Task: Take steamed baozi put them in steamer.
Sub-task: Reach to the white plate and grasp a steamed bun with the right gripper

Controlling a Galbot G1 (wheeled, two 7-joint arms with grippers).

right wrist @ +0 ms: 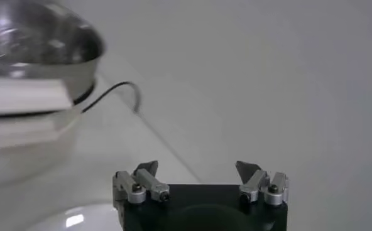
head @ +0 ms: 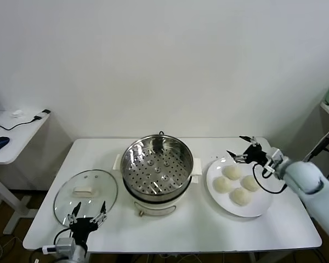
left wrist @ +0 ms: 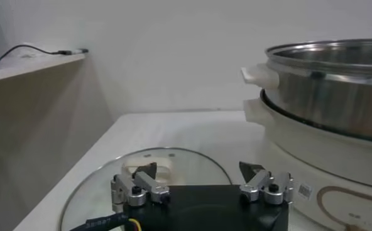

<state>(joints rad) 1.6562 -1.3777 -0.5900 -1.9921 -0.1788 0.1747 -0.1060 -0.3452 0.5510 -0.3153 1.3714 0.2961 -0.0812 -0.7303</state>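
Nothing is in the steamer [head: 157, 171] yet: its perforated tray is bare, and all four baozi [head: 237, 184] are on the plate [head: 261, 207], so every transfer is left to do. My right pincer [head: 242, 150] hangs with its fingers spread wide and empty, just behind the plate's far rim; the buns lie in front of and below it, the nearest one well below my fingertips, and the steamer stands off to my left of it. The buns are round domes, flat side down, tops up, with no long axis to line up with, so I judge any approach angle from above will do. The steamer sits upright, mouth open to the ceiling, handles out to either side. My left pincer [head: 88, 212] is parked wide and empty at the near table edge, over the near rim of the glass lid [head: 85, 195], with the steamer to its right.
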